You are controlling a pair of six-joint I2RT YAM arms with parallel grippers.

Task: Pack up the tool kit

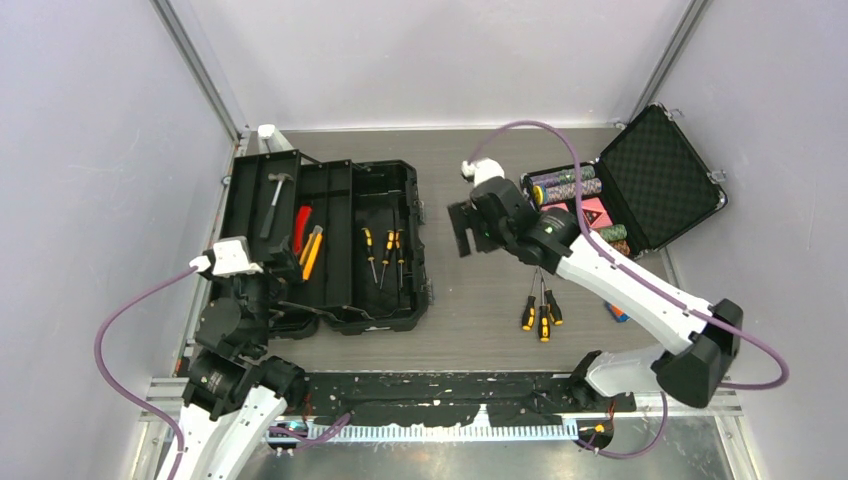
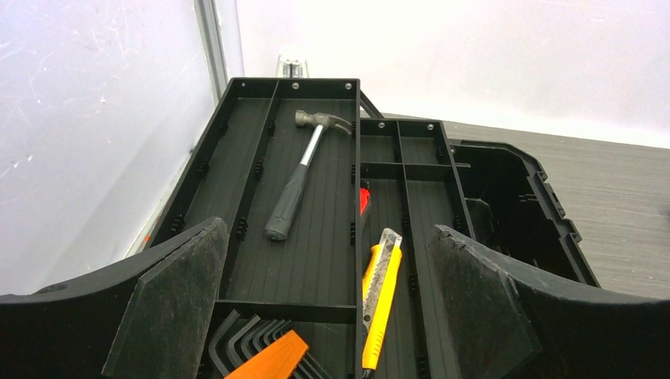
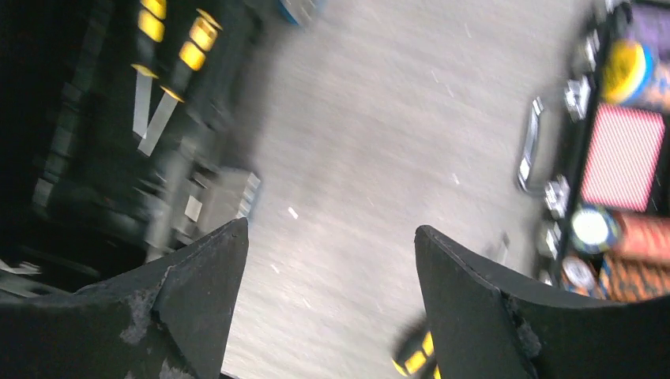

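Observation:
The black tool kit (image 1: 420,215) lies open at the left of the table. Its tray (image 2: 237,150) holds a hammer (image 2: 304,170), red pliers (image 1: 300,230) and a yellow utility knife (image 2: 381,300). Three yellow-black screwdrivers (image 1: 385,255) lie in its main bin. Three more screwdrivers (image 1: 540,312) lie on the table to the right. My left gripper (image 2: 325,237) hangs open over the tray's near end, empty. My right gripper (image 1: 465,228) stands open and empty above bare table just right of the kit (image 3: 95,197), with one loose screwdriver (image 3: 415,357) by its right finger.
A foam-lined black case (image 1: 650,175) with poker chips stands open at the back right. Hex keys in an orange holder (image 2: 265,355) lie in the tray's near compartment. Walls close in the left, back and right sides.

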